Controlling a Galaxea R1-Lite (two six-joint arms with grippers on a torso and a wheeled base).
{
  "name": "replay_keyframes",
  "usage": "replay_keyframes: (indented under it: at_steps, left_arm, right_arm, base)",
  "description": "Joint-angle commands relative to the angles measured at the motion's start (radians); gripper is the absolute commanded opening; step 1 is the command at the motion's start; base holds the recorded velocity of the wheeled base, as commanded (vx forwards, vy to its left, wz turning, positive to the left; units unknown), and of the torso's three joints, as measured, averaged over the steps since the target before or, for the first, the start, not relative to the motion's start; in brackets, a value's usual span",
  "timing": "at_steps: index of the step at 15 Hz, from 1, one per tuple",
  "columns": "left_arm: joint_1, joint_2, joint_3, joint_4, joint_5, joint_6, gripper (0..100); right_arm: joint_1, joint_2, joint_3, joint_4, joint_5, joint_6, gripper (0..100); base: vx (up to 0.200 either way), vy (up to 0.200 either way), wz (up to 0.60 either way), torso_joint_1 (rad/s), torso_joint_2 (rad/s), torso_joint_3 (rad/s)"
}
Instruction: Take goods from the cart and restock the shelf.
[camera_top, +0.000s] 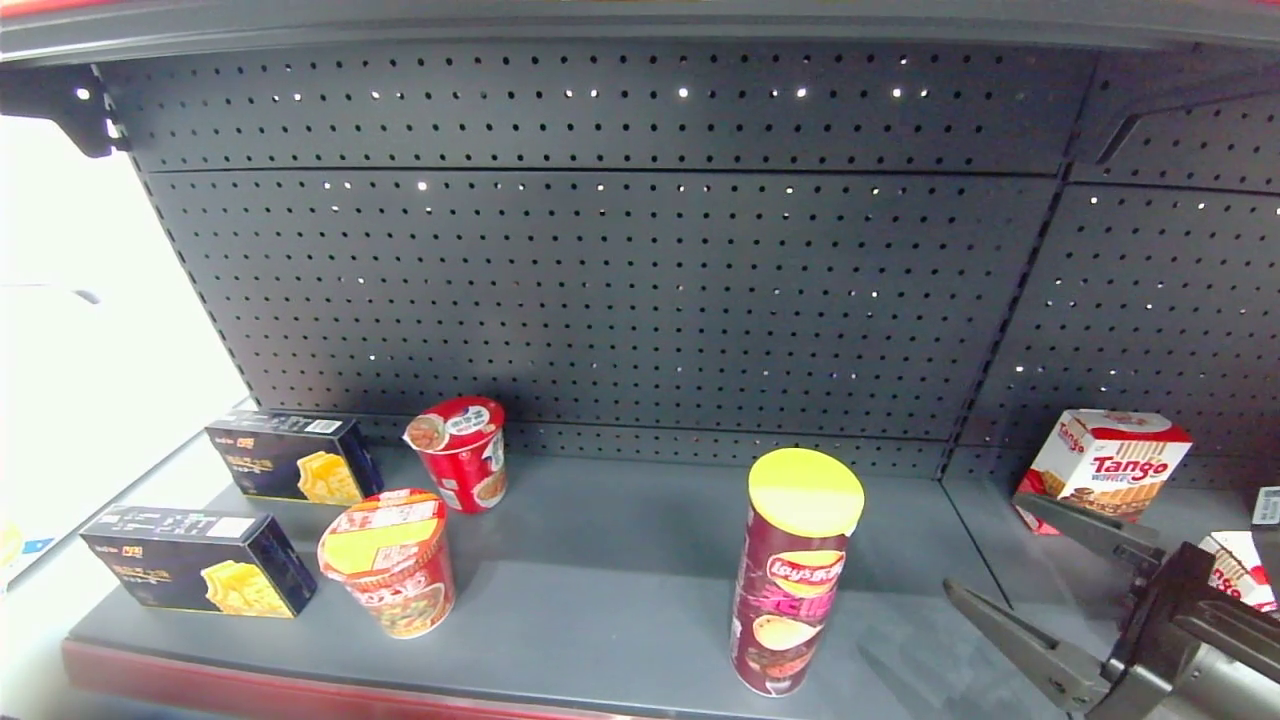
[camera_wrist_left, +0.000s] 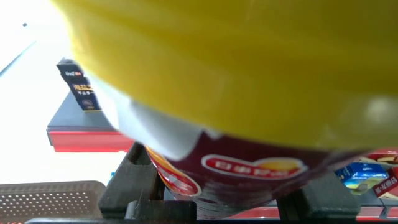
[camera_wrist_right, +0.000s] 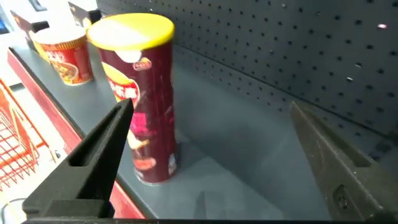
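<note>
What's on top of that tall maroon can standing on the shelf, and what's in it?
A yellow plastic lid sits on the can, closing it. The lid and the can's opaque wall hide whatever is inside.

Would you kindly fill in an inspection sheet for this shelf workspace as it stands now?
Surface: grey shelf, goods spread along it.
Job's things: one chip can stands upright mid-shelf; a second chip can sits in the left gripper.
Clutter: two noodle cups and two dark boxes at the shelf's left end; two wafer boxes in the right bay.
Grippers: left gripper closed on the second chip can; right gripper open, holding nothing, to the right of the standing can.
Cables: nothing seen.
Surroundings: perforated back panel behind the goods; mesh basket below the shelf edge.
</note>
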Motion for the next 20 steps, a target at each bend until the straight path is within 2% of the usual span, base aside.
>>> replay_keyframes:
  at_steps: [1,3,5,6,7,8,10,13,15,17,19,20]
  left_arm:
    - [0.002,-0.016,0.002,0.001,0.000,0.000,0]
    - [0.000,-0.028,0.005,0.001,0.000,0.000,0]
    - [0.002,-0.043,0.010,0.001,0.002,0.000,0]
    - [0.002,-0.045,0.008,0.001,0.005,0.000,0]
    - [0.002,-0.043,0.008,0.001,0.005,0.000,0]
    - [0.002,-0.043,0.008,0.001,0.005,0.000,0]
    - [0.000,-0.042,0.007,0.001,0.005,0.000,0]
    - [0.000,-0.042,0.007,0.001,0.005,0.000,0]
    - [-0.001,-0.042,0.007,0.001,0.005,0.000,0]
    - [-0.001,-0.042,0.007,0.001,0.003,0.000,0]
    - [-0.003,-0.043,0.005,0.001,0.003,0.000,0]
    - [-0.003,-0.042,0.002,0.000,0.002,0.000,0]
  right_arm:
    - [-0.031,-0.142,0.000,0.083,-0.001,-0.016,100]
    - [-0.079,-0.227,-0.003,0.169,-0.001,-0.045,100]
    - [-0.114,-0.408,-0.014,0.382,-0.003,-0.046,100]
    - [-0.142,-0.531,-0.035,0.541,-0.018,-0.046,100]
    - [-0.158,-0.574,-0.049,0.609,-0.039,-0.046,100]
    - [-0.191,-0.692,-0.078,0.779,-0.101,-0.046,100]
    - [-0.229,-0.870,-0.089,1.020,-0.187,-0.046,100]
    - [-0.269,-1.125,-0.087,1.298,-0.242,-0.043,100]
    - [-0.341,-1.228,-0.072,1.377,-0.306,-0.042,100]
    - [-0.418,-1.294,-0.024,1.371,-0.315,-0.040,100]
    - [-0.421,-1.295,-0.020,1.357,-0.323,-0.026,100]
    - [-0.419,-1.295,-0.020,1.362,-0.291,0.021,100]
  base:
    - [0.000,0.000,0.00,0.000,0.00,0.000]
    - [0.000,0.000,0.00,0.000,0.00,0.000]
    - [0.000,0.000,0.00,0.000,0.00,0.000]
    - [0.000,0.000,0.00,0.000,0.00,0.000]
    - [0.000,0.000,0.00,0.000,0.00,0.000]
    - [0.000,0.000,0.00,0.000,0.00,0.000]
    - [0.000,0.000,0.00,0.000,0.00,0.000]
    - [0.000,0.000,0.00,0.000,0.00,0.000]
    - [0.000,0.000,0.00,0.000,0.00,0.000]
    - [0.000,0.000,0.00,0.000,0.00,0.000]
    - [0.000,0.000,0.00,0.000,0.00,0.000]
    - [0.000,0.000,0.00,0.000,0.00,0.000]
